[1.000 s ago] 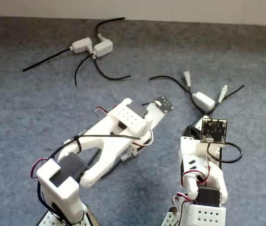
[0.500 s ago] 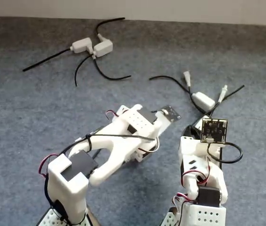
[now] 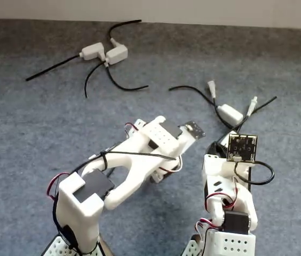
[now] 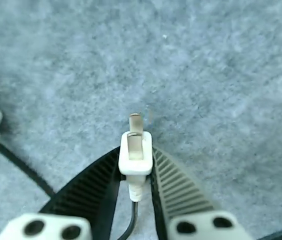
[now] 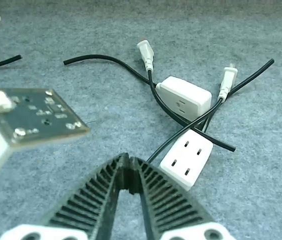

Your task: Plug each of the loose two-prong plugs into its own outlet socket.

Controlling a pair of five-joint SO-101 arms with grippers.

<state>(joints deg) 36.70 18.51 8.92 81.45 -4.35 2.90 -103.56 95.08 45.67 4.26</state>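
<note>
One white two-prong plug (image 4: 135, 159) is clamped in the left end effector (image 4: 136, 154), while the right end effector (image 5: 129, 163) is closed on nothing.

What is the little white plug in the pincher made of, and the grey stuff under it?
The small white two-prong plug looks like smooth moulded plastic, its flat prongs probably dull metal. The grey table covering seems like felt or short carpet: fuzzy, matte, mottled.
</note>
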